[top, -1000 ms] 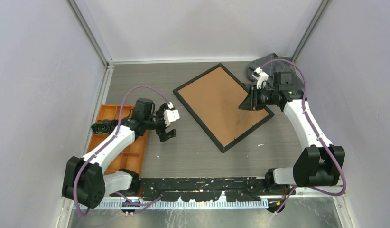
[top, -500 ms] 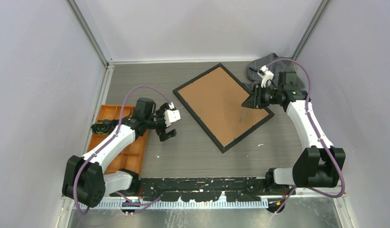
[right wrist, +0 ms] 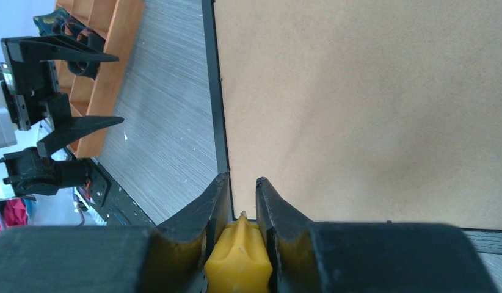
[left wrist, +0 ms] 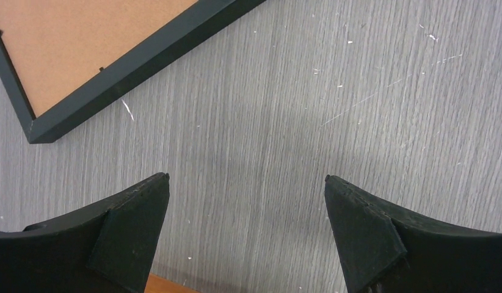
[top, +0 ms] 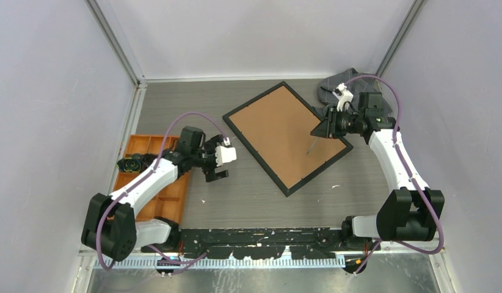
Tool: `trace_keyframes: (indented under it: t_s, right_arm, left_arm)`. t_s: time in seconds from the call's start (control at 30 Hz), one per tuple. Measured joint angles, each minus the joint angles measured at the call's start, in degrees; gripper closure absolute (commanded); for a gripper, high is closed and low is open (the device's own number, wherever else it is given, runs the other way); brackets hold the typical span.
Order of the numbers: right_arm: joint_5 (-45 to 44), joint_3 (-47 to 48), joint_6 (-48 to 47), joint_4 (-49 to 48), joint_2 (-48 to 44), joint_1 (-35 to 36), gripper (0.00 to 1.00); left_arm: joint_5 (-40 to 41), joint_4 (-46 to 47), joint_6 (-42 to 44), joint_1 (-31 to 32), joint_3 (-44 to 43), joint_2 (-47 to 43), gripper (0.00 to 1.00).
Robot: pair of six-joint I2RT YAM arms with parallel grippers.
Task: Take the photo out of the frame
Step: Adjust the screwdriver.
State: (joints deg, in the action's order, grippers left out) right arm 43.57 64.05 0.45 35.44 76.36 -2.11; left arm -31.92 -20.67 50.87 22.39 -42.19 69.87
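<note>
Top external view has the frame (top: 287, 138) lying face down and skewed in the middle of the table, brown backing board up. The photo isn't visible at all; my guess is it's under that board.

The right gripper (top: 327, 128) is clamped on a yellow-handled tool (right wrist: 237, 256), probably a screwdriver, though the wrist cam only shows the handle end. Its thin shaft (top: 314, 145) angles down toward the board near the frame's right edge. I can't tell if the tip is actually touching.

The left gripper (left wrist: 245, 183) hangs just off the frame's near-left corner with its jaws spread wide and nothing in them.

What worries me: nothing is pinning the frame down. If the tool pushes sideways on a tab, the frame could just skate across the table. And if the tip digs in too steep, it could gouge the board or mark the print underneath.

The surface is a grey wood-grain table (top: 248, 195) with a few pale scuffs. An orange tray (top: 152, 183) sits at the left edge. Plain pale walls close in three sides, and there's some dark lump in the far right corner (top: 334, 82).
</note>
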Motion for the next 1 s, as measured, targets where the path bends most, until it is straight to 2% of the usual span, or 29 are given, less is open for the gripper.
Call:
trace_keyframes:
  t_s: [0.3, 0.53, 0.73, 1.0]
  right_arm:
    - [0.11, 0.35, 2.43, -1.42, 0.17, 0.00, 0.99]
    - [0.04, 4.50, 3.87, -2.29, 2.54, 0.00, 0.99]
    - [0.07, 9.57, 9.18, -6.97, 8.55, -0.02, 0.99]
    - [-0.26, 11.82, 17.57, -15.15, 17.14, -0.02, 0.99]
  left_arm:
    - [1.07, -0.72, 3.89, 1.29, 0.00, 1.66, 0.00]
    - [1.46, -0.59, 6.34, 1.49, 0.00, 1.70, 0.00]
    - [1.20, 0.92, 9.42, 1.49, 0.15, 3.93, 0.00]
    - [0.61, 4.39, 11.13, 1.14, 0.13, 9.03, 0.00]
